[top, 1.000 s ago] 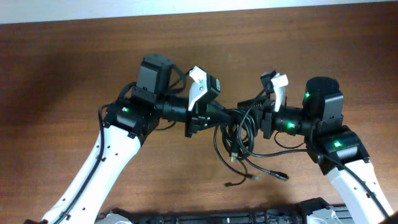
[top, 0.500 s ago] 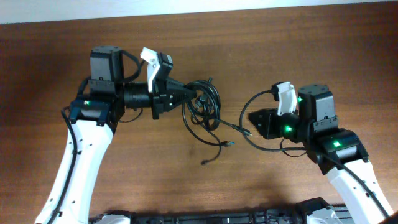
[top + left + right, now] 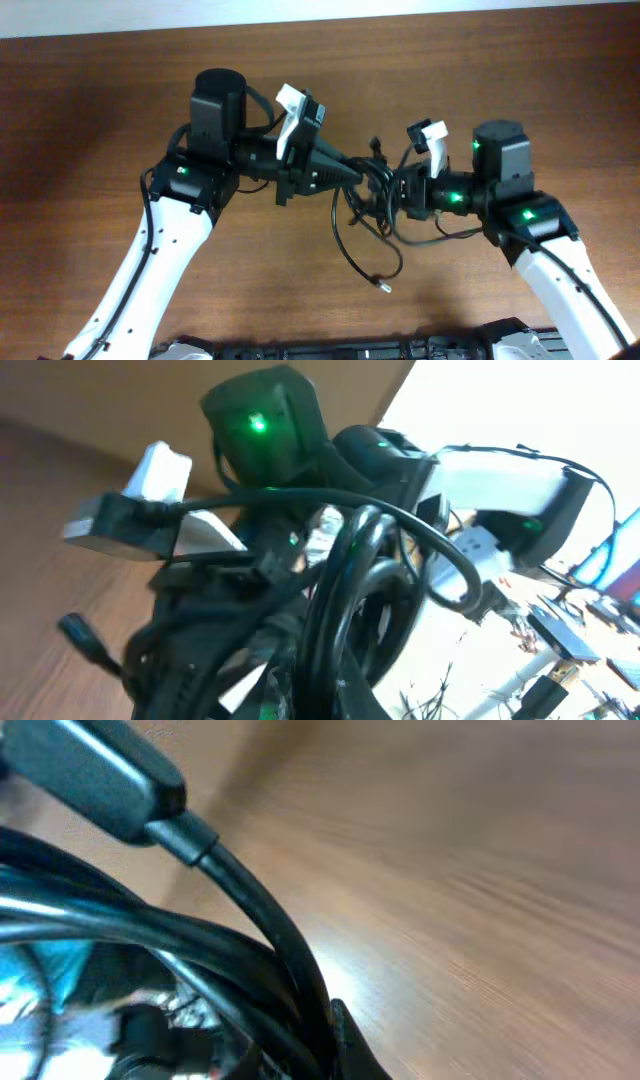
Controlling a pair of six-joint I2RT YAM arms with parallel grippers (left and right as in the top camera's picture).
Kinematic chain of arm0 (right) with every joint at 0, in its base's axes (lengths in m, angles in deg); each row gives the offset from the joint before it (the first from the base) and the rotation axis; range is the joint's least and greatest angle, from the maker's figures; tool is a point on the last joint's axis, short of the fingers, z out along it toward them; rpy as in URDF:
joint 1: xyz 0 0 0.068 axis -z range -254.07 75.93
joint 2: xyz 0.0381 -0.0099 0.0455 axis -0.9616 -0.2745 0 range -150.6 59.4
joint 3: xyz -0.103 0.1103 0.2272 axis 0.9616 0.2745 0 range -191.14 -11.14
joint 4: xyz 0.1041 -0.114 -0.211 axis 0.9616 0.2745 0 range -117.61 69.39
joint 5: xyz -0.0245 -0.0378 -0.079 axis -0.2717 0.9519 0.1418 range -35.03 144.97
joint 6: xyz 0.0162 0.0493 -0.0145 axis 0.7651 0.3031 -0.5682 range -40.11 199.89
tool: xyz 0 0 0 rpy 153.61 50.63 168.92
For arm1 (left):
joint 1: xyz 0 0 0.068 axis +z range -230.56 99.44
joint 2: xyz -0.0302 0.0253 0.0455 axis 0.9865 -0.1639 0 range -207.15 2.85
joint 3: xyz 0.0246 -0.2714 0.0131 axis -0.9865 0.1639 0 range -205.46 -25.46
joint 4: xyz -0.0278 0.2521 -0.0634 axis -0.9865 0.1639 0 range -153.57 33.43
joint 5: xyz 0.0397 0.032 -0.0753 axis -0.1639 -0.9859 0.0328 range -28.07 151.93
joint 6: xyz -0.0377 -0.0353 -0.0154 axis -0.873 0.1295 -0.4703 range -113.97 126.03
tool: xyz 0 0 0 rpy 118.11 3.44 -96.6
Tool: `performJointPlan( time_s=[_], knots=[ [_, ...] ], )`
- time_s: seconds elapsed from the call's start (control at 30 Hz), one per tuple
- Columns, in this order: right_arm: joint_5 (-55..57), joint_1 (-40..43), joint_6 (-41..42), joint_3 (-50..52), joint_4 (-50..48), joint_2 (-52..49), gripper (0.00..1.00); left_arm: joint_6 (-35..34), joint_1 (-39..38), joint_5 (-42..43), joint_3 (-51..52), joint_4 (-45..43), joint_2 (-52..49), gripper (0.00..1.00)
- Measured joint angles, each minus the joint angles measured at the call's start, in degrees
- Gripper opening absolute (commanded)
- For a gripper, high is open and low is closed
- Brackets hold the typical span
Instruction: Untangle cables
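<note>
The left arm (image 3: 135, 285) is a long white link ending in a black joint housing (image 3: 195, 180) with a green light (image 3: 180, 170). Above the housing is a black cylindrical motor (image 3: 220, 92). A white bracket (image 3: 290, 108) sits over the black, tapering left gripper (image 3: 352, 172). The right arm (image 3: 560, 285) matches it, with a white link, black housings, three green lights and its own white mount (image 3: 430, 135). A thin black wire (image 3: 148, 195) loops beside the left housing.

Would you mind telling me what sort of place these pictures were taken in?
Probably a robotics lab: two robot arms handle cables over a wooden table, and the left wrist view shows what looks like a power strip behind.
</note>
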Motion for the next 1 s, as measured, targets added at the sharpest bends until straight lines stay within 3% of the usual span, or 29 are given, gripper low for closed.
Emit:
performJointPlan(
  time_s=[0.03,0.1,0.13,0.23,0.33,0.4,0.5,0.53,0.63,0.73,0.83,1.0],
  knots=[
    [7.6,0.0,2.1,-0.1,3.9,-1.4,0.1,-0.7,1.3,-3.2,0.0,2.3,0.0,0.0],
    [18.2,-0.1,4.1,-0.4,9.5,-2.1,0.1,-1.4,3.7,-12.3,-0.2,8.8,-0.1,0.0],
    [25.7,-0.1,4.9,-0.4,11.3,-2.2,0.13,-1.7,5.5,-21.7,-0.1,14.2,-0.1,0.0],
    [39.3,-0.2,6.5,-0.4,12.5,-2.3,0.17,-2.0,7.1,-41.9,-0.1,19.7,-0.3,0.06],
    [45.8,-0.2,8.1,-0.4,11.8,-2.3,0.36,-2.2,7.9,-50.4,-0.1,20.8,-0.3,0.0],
    [42.5,-0.1,8.2,-0.2,7.8,-2.1,0.43,-2.1,6.5,-49.1,-0.1,21.8,-0.3,0.0],
    [21.9,-0.1,1.0,-0.1,1.6,-1.9,0.5,2.3,1.7,-40.5,-0.1,21.2,-0.3,0.13],
    [11.6,-0.1,-2.1,-0.1,0.6,-1.9,0.5,3.7,0.3,-38.6,-0.1,20.6,-0.3,0.14],
    [-3.2,-0.1,-6.6,-0.1,0.3,-1.8,0.51,4.5,-1.3,-35.2,-0.1,18.7,-0.3,0.13],
    [-8.0,-0.1,-7.8,-0.1,0.4,-1.8,0.51,5.0,-1.3,-35.5,-0.1,18.7,-0.3,0.11],
    [-8.9,-0.1,-8.0,-0.1,0.3,-1.8,0.52,5.3,-1.3,-40.9,-0.1,18.7,-0.3,0.02],
    [-1.6,-0.1,-8.2,-0.1,2.7,-1.8,0.56,3.6,-1.4,-54.0,-0.1,19.1,-0.3,0.0]
  ],
)
